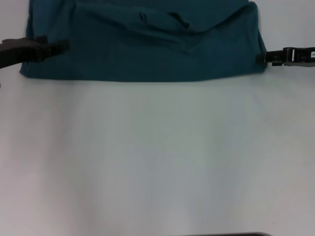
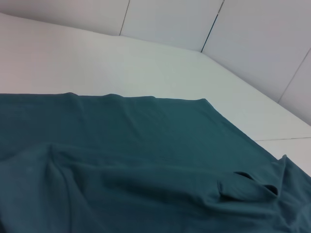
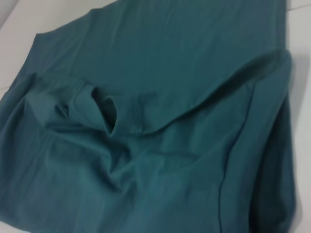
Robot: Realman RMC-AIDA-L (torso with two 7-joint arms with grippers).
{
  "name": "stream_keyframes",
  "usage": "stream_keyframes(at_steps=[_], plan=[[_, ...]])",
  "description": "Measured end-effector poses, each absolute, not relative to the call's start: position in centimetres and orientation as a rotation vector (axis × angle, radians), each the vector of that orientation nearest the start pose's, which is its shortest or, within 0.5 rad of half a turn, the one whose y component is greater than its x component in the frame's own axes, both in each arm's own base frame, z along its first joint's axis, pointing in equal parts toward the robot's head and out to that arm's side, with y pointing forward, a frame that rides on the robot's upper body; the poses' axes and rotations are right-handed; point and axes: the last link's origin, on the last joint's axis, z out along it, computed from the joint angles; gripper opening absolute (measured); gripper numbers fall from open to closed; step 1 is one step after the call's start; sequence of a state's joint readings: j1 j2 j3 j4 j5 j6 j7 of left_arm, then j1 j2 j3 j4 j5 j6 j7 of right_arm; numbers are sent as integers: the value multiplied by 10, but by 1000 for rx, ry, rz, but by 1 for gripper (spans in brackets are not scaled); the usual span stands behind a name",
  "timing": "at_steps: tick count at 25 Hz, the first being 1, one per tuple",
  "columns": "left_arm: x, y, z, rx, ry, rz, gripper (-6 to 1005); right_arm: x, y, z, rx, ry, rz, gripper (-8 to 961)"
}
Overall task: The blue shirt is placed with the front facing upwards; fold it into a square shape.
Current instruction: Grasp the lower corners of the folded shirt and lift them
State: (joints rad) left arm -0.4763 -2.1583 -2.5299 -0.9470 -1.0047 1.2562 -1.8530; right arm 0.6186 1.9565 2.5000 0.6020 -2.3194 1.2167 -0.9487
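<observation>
The blue shirt point(image 1: 147, 49) lies at the far edge of the white table point(image 1: 157, 157), doubled over so that only plain teal cloth shows, with loose creases and a small pucker point(image 1: 179, 22) near its middle. My left gripper point(image 1: 60, 47) reaches in from the left and rests on the shirt's left edge. My right gripper point(image 1: 262, 57) touches the shirt's right edge. The left wrist view shows the shirt point(image 2: 136, 160) folded and rumpled with its pucker point(image 2: 248, 187). In the right wrist view the shirt point(image 3: 160, 145) fills the picture, with a folded layer draped across it.
A wide stretch of white table lies between the shirt and me. White wall panels point(image 2: 243, 39) stand behind the table. A dark edge point(image 1: 226, 234) shows at the bottom of the head view.
</observation>
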Motion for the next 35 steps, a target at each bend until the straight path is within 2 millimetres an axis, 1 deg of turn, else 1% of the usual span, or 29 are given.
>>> stream_keyframes(at_steps=[4,12,26,32,35], plan=[[-289,363,38,-2242,-1075,-530,706,320,381,32,-2163,1558,323,705],[-288,364,38,-2245,-1067,-529,701,313,387,24,-2159,1530,334,700],[-288,364,38,-2245,-1068,-530,692,310,388,17,-2160,1528,332,688],[-288,364,38,-2245,-1067,-531,688,309,392,17,-2143,1520,342,674],[-288,364,38,-2246,-1067,-531,686,308,393,17,-2149,1515,345,567]])
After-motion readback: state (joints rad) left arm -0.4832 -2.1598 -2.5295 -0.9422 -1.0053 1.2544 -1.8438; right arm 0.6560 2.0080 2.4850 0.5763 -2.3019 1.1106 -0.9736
